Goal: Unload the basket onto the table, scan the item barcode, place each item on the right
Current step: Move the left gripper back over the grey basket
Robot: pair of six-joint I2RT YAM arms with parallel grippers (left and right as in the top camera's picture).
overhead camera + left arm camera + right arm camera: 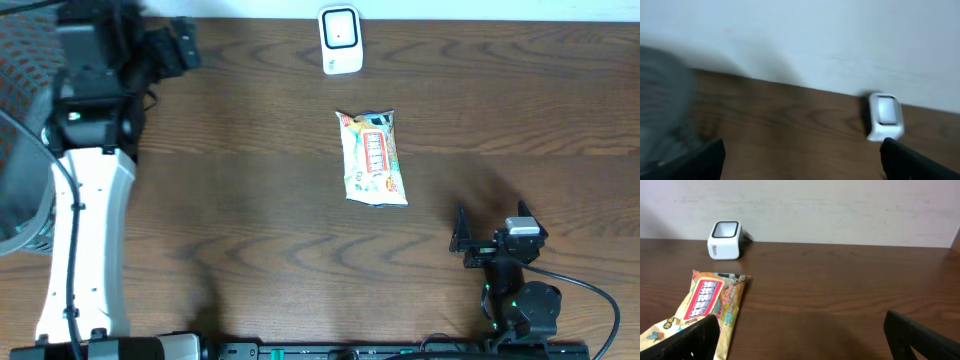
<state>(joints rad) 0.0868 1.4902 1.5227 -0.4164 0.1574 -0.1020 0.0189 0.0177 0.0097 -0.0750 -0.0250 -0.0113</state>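
The item, a yellow snack packet (372, 158) with red print, lies flat near the table's middle. In the right wrist view the packet (710, 300) is at the lower left. A white barcode scanner (340, 40) stands at the back edge; this scanner (725, 233) faces up and forward, and the blurred left wrist view shows the scanner (885, 116) at right. My right gripper (490, 225) is open and empty, to the right of and nearer than the packet. My left gripper (186, 45) is open and empty at the far left back corner, well away from both.
A grey mesh object (20, 150) sits on the table's left side, a grey blur (660, 115) in the left wrist view. A pale wall (840, 205) runs behind the table's back edge. Bare wood (250, 200) lies between the left arm and the packet.
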